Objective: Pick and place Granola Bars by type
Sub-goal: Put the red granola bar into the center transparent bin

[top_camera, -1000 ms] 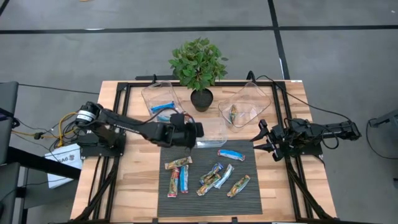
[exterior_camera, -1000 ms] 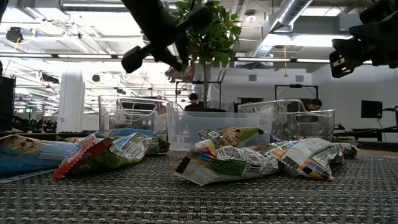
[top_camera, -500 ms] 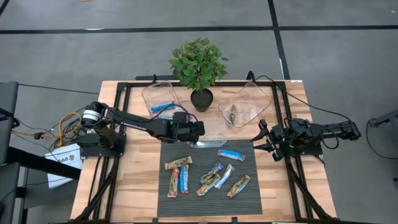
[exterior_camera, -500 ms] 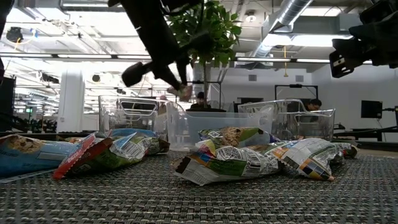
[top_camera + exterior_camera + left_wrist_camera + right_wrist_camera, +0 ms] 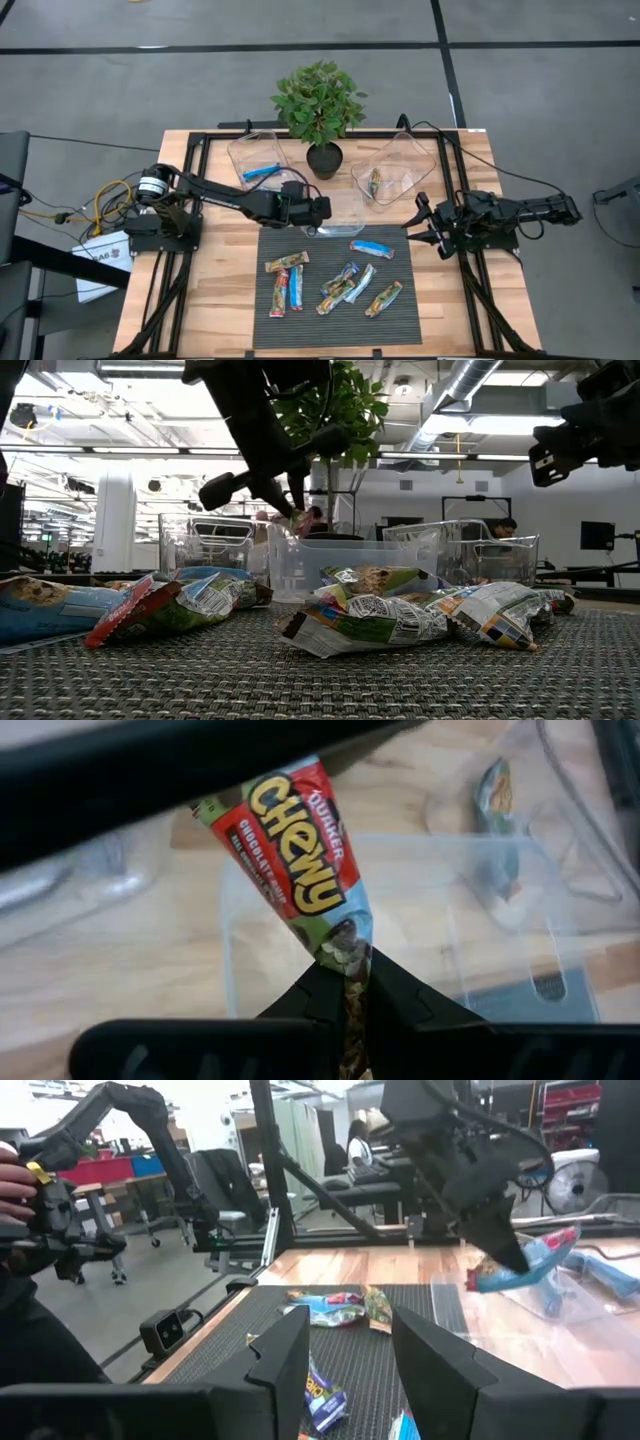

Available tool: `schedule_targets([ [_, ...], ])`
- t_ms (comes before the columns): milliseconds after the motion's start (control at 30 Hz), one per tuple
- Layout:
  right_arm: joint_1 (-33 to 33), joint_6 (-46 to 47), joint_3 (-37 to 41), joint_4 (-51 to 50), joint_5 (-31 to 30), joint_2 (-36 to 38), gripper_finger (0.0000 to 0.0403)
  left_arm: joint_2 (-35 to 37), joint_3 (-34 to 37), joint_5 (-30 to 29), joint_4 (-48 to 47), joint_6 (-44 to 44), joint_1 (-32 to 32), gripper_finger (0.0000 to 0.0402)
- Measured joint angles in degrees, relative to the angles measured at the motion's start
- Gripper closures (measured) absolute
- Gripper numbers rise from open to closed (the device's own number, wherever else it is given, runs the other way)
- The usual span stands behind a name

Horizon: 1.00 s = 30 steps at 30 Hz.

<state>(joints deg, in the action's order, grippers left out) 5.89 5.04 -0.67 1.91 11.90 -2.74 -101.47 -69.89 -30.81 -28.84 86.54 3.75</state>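
**A:** Low view, change noted: left hand point(image 5: 322, 210) has come down above the middle clear tub point(image 5: 345, 204), carrying a red bar point(image 5: 295, 860). Fingers pressed together on the wrapper's middle; bar dangles over the tub's open mouth.

**B:** Meaning for the sort?

**A:** Judged: this bar is at its drop point and release is the step due. One blue bar point(image 5: 262, 172) lies in the left tub point(image 5: 240, 150), one green-gold bar point(image 5: 374, 183) in the right tub point(image 5: 418, 152). Eight or so bars remain on the mat point(image 5: 340, 320), among them a blue one point(image 5: 371, 248) nearest the tubs.

**B:** Right hand?

**A:** Right hand point(image 5: 420, 228) parked at the counter's point(image 5: 225, 290) right edge, fingers apart, holding nothing.

**B:** Materials?

**A:** Wrappers: glossy film, crinkled, flat sealed ends, limp when hung. Tubs: thin transparent plastic, rounded corners. Mat: dark, ribbed weave. Counter: pale wood planks in a black frame. Potted plant point(image 5: 318, 100) behind the tubs, leafy, dark pot.
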Motion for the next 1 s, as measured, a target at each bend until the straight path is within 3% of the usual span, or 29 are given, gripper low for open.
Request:
schedule_targets([
  [267,-0.02,-0.01,0.00,-0.07,0.00,-0.04,0.0266,0.00,0.00,2.32,-0.02,0.00,0.59,0.0375],
  [667,0.00,0.00,0.00,-0.11,0.02,-0.04,0.0266,0.04,0.00,2.43,0.07,1.20,0.59,0.0292],
  [1000,0.00,-0.01,0.00,-0.13,0.04,-0.04,0.0264,0.07,0.00,2.01,0.32,0.98,1.15,0.0283],
])
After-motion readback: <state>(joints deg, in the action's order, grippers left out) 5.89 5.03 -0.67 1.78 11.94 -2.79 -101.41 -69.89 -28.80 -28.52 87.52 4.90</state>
